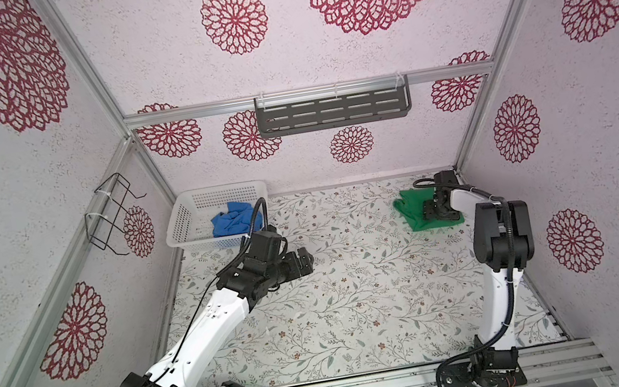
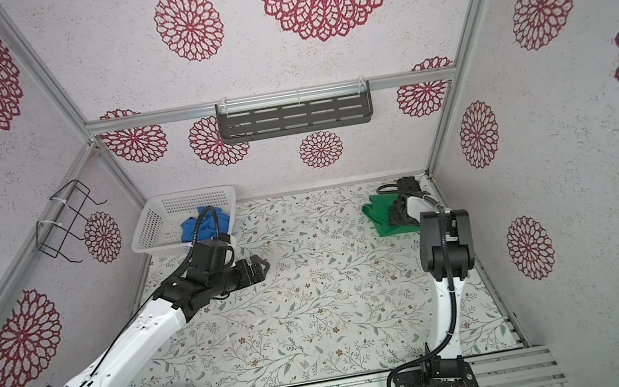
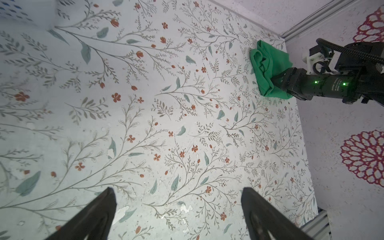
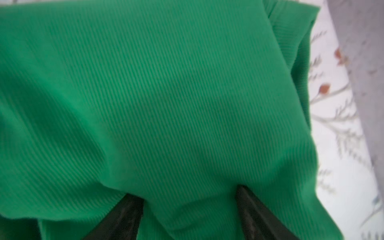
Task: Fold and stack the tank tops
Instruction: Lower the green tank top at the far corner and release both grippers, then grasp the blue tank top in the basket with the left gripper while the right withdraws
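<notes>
Green ribbed tank top [image 1: 409, 208] bunched far right, right jaws parted in its folds, blue tank top [image 1: 230, 224] crumpled in white basket [image 1: 216, 196] far left, left jaws wide.

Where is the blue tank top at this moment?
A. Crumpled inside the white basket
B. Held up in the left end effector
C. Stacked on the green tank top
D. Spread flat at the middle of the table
A: both top views show the blue tank top lying bunched up inside the white basket at the table's far left corner.
</notes>
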Controlling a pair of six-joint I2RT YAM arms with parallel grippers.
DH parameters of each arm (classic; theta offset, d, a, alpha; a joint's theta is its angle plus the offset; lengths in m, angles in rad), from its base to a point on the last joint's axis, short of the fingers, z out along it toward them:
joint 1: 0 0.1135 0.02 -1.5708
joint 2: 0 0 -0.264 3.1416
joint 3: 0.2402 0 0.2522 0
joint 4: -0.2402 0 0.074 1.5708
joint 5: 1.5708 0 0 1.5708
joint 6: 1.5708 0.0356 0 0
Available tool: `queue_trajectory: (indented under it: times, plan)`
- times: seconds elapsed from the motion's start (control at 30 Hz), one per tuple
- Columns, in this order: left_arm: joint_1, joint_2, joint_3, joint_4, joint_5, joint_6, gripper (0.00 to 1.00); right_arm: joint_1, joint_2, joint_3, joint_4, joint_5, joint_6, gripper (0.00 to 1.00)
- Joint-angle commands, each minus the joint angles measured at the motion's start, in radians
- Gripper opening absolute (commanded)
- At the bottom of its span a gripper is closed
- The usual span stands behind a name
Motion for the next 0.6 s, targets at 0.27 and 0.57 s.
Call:
queue_trajectory:
  times: [0.27,0.57]
  plan:
    - [0.216,0.056,0.219,-0.151,-0.037,0.170,0.97,-0.014,-0.109,0.154,-0.061,-0.084,-0.017,0.99]
    - [0.467,0.516,0.582,-0.087,-0.031,0.233,0.98,0.007,-0.698,-0.540,0.331,-0.307,0.282,0.99]
